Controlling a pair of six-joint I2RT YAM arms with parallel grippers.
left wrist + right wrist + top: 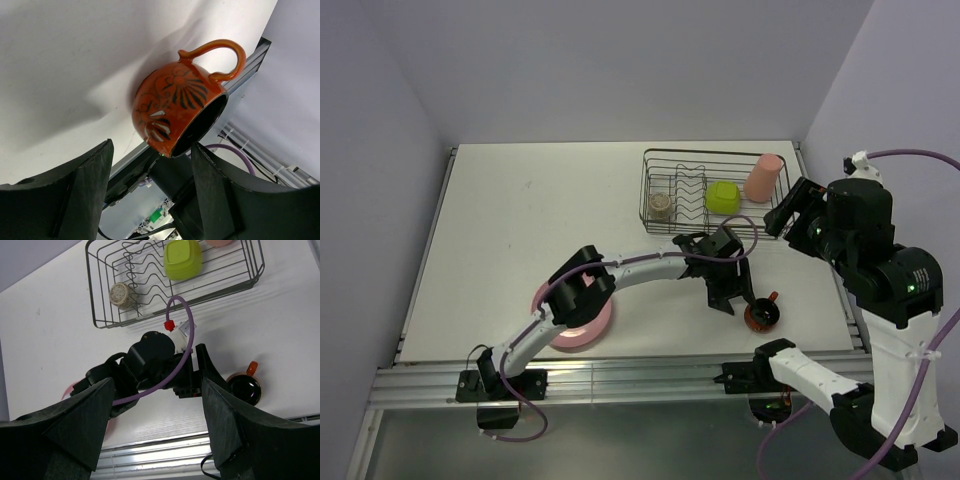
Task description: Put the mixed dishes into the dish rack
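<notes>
The left gripper (730,298) is held part open and empty at 10 o'clock of the dark red mug (761,315), upright on the table (520,220) at 5 o'clock of the dish rack (720,152), presumably for grasping, while the right gripper (788,212) is raised, wide open, clear of the approach.
</notes>
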